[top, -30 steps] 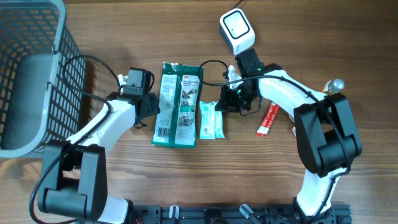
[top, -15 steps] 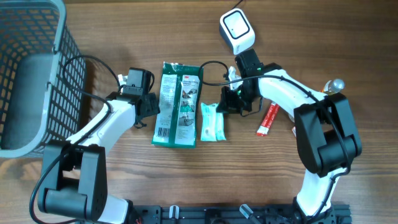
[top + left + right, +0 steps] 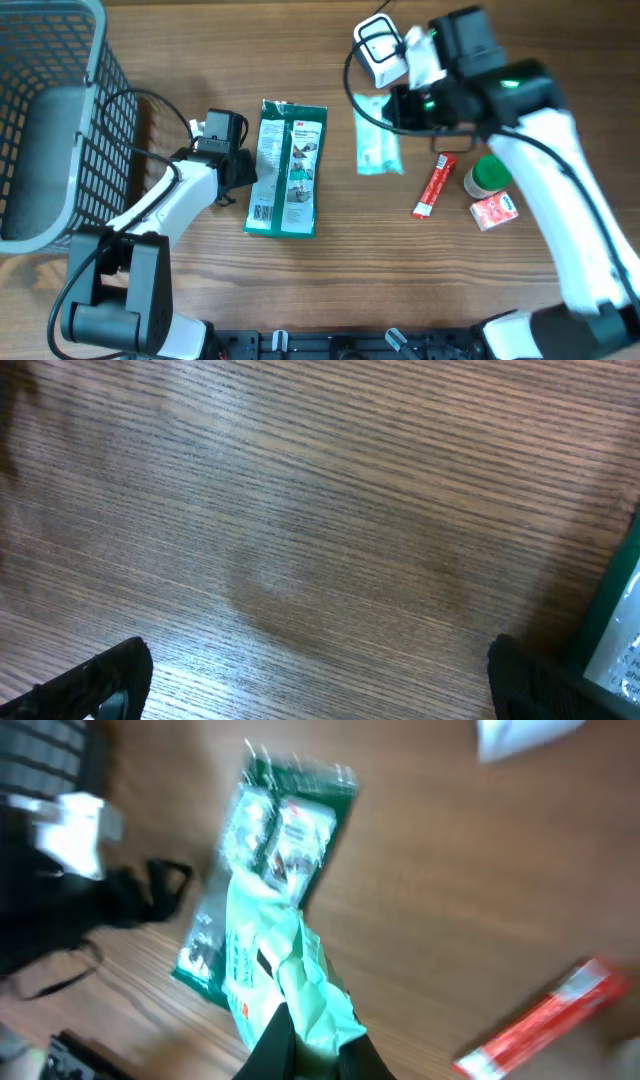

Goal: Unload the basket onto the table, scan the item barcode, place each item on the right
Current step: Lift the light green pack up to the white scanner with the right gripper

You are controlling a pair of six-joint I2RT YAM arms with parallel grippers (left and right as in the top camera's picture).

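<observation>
Right gripper [image 3: 312,1045] is seen clamped shut on one end of a mint-green packet [image 3: 378,148], which appears to be held off the tabletop [image 3: 330,290] and hangs from the grip, crumpled where it is pinched. In the overhead view the packet's long axis runs from the far side of the tabletop towards the near side, and the white barcode scanner [image 3: 378,45] lies just beyond its far end, close to the gripper; the right arm is plainly the nearer one. Which face carries the barcode cannot be told, since the wrist view is blurred, so a turn of the packet towards the scanner window may be needed. Left gripper [image 3: 330,690] is held wide apart and empty, low over bare wood beside the large green 3M pouch [image 3: 287,165], well apart from the scanner. Room around the scanner is fair: a red stick sachet [image 3: 433,187], a green-capped jar [image 3: 487,175] and a small red-and-white box [image 3: 494,212] lie nearer the front, below the right arm, and the wire basket [image 3: 50,120] stands far to the left.
</observation>
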